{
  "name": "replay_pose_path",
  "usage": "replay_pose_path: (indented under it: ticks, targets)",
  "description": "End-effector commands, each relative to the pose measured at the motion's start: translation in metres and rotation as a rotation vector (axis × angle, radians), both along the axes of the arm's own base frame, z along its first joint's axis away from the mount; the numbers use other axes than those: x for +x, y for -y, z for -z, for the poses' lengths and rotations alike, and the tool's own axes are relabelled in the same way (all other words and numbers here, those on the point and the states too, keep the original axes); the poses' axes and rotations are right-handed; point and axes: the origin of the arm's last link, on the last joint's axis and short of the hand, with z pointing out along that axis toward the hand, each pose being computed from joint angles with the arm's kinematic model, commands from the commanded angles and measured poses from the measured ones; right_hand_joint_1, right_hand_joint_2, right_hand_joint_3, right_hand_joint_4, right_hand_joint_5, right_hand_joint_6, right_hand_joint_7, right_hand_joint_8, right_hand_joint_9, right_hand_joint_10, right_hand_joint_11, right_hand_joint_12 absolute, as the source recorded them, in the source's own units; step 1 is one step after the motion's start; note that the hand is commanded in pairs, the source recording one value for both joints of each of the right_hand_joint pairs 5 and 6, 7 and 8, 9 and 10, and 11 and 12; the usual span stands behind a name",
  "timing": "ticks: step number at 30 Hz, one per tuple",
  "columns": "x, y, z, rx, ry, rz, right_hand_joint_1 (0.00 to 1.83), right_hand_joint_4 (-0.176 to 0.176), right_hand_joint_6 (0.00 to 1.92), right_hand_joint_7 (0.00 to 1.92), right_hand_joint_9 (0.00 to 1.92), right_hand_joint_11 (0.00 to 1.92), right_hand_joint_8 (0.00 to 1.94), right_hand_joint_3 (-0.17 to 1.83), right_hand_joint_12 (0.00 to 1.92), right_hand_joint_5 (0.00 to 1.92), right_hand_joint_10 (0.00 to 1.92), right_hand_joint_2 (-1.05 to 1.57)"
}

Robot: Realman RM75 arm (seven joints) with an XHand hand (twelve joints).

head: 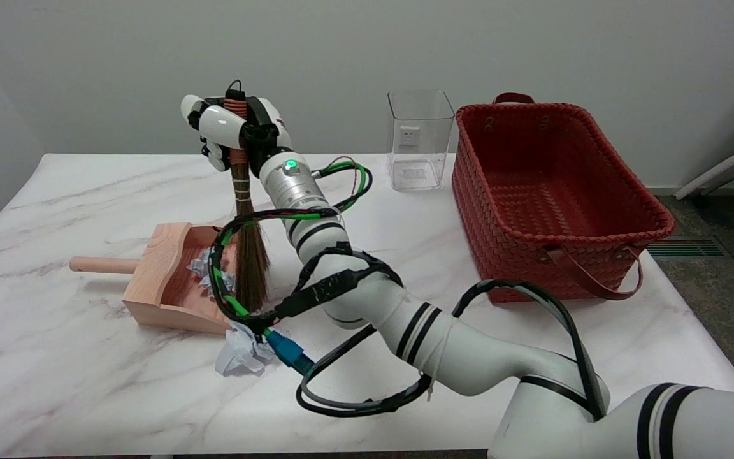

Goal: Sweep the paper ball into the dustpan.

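Head view, items as they stand. My right hand (233,131), upper left of centre: fingers wrapped around the wound top of the small broom (249,248), gripping it. Broom: nearly upright, handle end in my hand, brown bristles fanned downward, tips over the right side of the dustpan and partly hidden behind my cables. Dustpan (163,280): pale wood, left of centre, round handle pointing toward the left edge of the frame, open mouth facing right. Crumpled paper (204,264): bluish-white, lying inside the pan beside the bristles; how many pieces, I cannot tell, since cable and bristles cover part of it. Paper ball (239,354): bluish-white, on the table just outside the dustpan's lower right corner, lower centre-left, partly behind a blue connector on my cable; whether it touches the pan I cannot tell. Table (74,370): white marble pattern, carrying all of these. Clear plastic container (419,140): upright, upper centre. Red woven basket (552,197): right of the container, brown handles, one hanging over its near side.
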Motion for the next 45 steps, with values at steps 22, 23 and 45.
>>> replay_pose_path:
  ticks: [22, 23, 45]
  targets:
    - [0.033, 0.022, -0.027, -0.078, 0.042, -0.089, 0.91, 0.000, 1.92, 1.92, 1.92, 1.88, 1.92, 1.33, 1.88, 1.92, 1.92, 1.33]
    - [0.032, 0.022, -0.029, -0.081, 0.038, -0.091, 0.91, 0.000, 1.92, 1.92, 1.92, 1.88, 1.92, 1.32, 1.88, 1.92, 1.92, 1.33]
    - [0.011, -0.023, -0.082, -0.172, -0.290, -0.145, 0.92, 0.000, 1.92, 1.92, 1.92, 1.81, 1.92, 1.17, 1.81, 1.92, 1.92, 1.51]
